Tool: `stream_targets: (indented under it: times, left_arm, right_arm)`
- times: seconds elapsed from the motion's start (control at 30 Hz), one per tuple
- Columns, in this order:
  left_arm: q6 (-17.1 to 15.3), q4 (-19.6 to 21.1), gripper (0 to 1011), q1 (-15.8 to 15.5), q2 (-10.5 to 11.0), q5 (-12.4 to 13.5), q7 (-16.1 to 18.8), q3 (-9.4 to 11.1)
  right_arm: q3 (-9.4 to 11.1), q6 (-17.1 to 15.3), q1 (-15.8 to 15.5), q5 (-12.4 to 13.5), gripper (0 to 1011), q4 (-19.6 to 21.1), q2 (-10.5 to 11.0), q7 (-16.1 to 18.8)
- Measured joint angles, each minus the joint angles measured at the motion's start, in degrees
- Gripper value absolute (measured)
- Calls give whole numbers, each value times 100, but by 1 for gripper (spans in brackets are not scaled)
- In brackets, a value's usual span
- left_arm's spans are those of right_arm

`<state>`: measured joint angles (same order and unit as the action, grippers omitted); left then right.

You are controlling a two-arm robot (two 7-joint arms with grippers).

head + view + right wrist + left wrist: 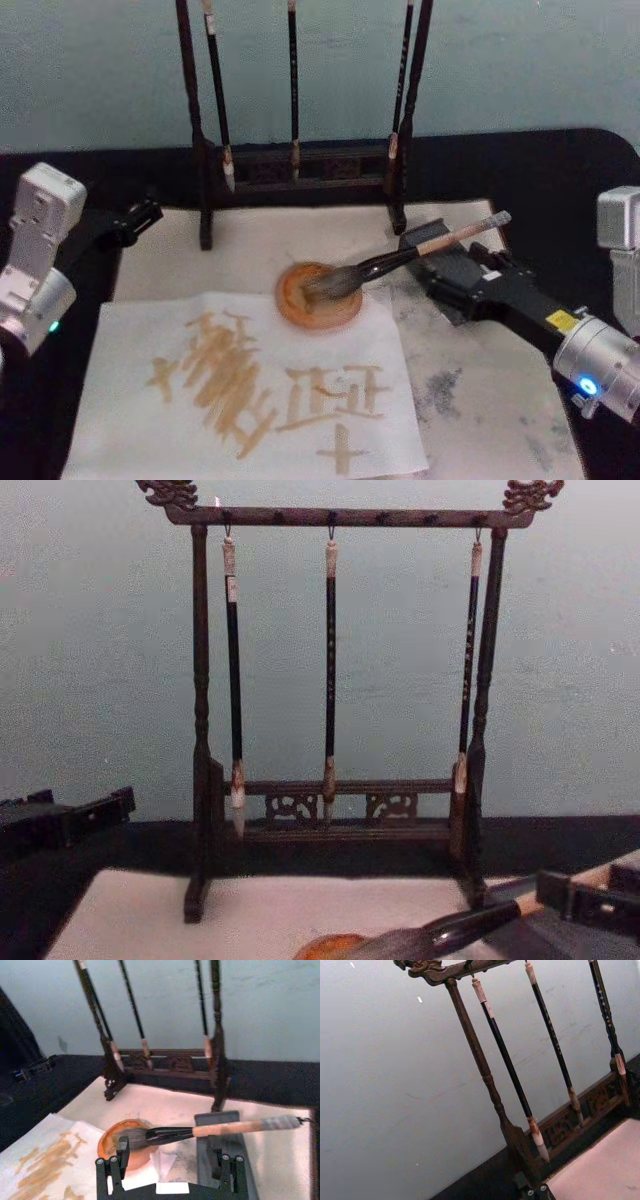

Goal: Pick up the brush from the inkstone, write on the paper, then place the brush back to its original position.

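1. Currently the brush [400,258] is lying tilted, its bristles resting in the orange dish [318,297] and its tan handle crossing the grey slab [220,1150] on the right.
2. Right gripper [172,1160] is sitting just in front of the brush, fingers [116,1162] spread wide on the near side of it and gripping nothing.
3. Paper [250,400] is lying flat in front of the dish, carrying tan strokes, and overlapping the pale mat [480,400].
4. Left gripper [135,220] is hovering at the mat's far left corner, well apart from the brush; its fingers are wide open.
5. Three thin brushes [330,670] are hanging on the rack [200,730] behind.
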<state>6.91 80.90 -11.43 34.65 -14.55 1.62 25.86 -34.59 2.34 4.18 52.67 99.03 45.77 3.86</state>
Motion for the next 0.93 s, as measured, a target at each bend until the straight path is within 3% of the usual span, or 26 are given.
stream_targets:
  times: [0.27, 0.93]
  left_arm:
    - [0, 0, 1000, 0, 0, 0, 0, 0]
    - [0, 0, 1002, 0, 0, 0, 0, 0]
  right_arm:
    - [-113, 127, 24, -554, 1001, 81, -106, 36]
    - [-100, 106, 29, -477, 1002, 65, -95, 49]
